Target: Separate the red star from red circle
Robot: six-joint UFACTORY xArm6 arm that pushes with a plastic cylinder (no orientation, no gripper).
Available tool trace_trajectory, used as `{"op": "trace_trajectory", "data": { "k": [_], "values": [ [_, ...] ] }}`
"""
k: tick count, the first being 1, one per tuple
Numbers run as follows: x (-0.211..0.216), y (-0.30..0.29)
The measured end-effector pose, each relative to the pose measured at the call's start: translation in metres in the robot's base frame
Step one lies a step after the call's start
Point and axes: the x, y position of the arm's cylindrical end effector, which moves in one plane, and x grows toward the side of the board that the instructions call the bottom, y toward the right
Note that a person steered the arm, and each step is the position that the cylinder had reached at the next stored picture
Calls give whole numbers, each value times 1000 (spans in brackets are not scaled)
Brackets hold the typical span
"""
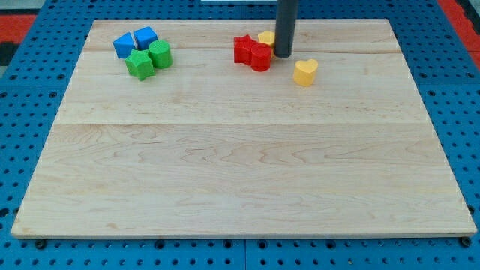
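Moving bare just right of the red circle [261, 57], my tip [283, 55] pinched nothing; the touching red star [243, 49] lay beyond it, so a leftward push looked poised.

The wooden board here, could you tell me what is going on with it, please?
My tip is moving at the view's top, just right of the red circle, which still touches the red star. A yellow block lies behind them, and a yellow heart sits to the right. They are not yet separated.

No readable txt, labels or nos. anywhere.
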Motion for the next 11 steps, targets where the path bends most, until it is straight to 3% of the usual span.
{"op": "trace_trajectory", "data": {
  "k": [2, 4, 6, 7, 9, 11],
  "values": [
    [-62, 2],
    [-26, -94],
    [-5, -81],
    [30, -86],
    [45, -149],
    [80, -146]
  ]
}}
